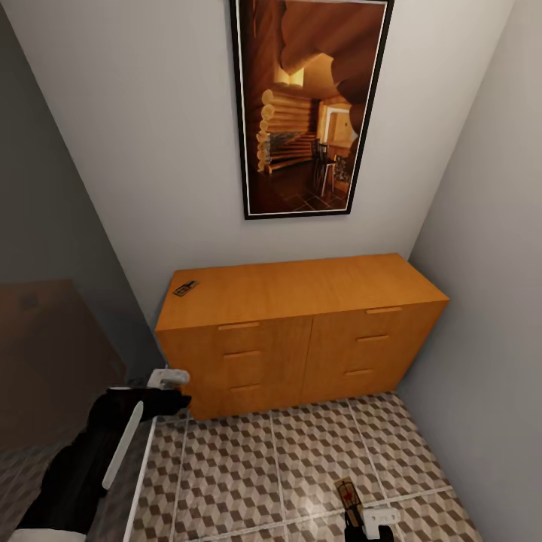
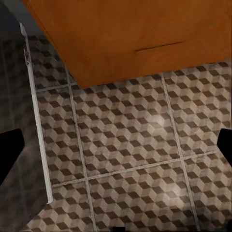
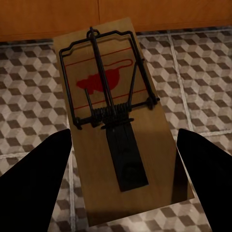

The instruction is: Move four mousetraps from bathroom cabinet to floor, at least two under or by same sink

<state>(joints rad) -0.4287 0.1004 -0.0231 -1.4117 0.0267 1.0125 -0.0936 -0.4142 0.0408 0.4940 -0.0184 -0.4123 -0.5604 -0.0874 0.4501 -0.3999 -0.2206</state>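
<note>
The orange-brown cabinet stands against the back wall with all its drawers closed. One mousetrap lies on its top at the far left corner. At the lower edge of the head view, my right gripper is shut on another mousetrap and holds it well above the cube-patterned bathroom floor. In the right wrist view this mousetrap sits between both dark fingers, showing its wire spring and red spot. My left gripper hangs open and empty near the cabinet's lower left corner. The sink is out of view.
Grey walls close in on both sides of the cabinet, and a framed picture hangs above it. A dim brown panel stands at the left. A pale strip runs along the floor beside my left arm.
</note>
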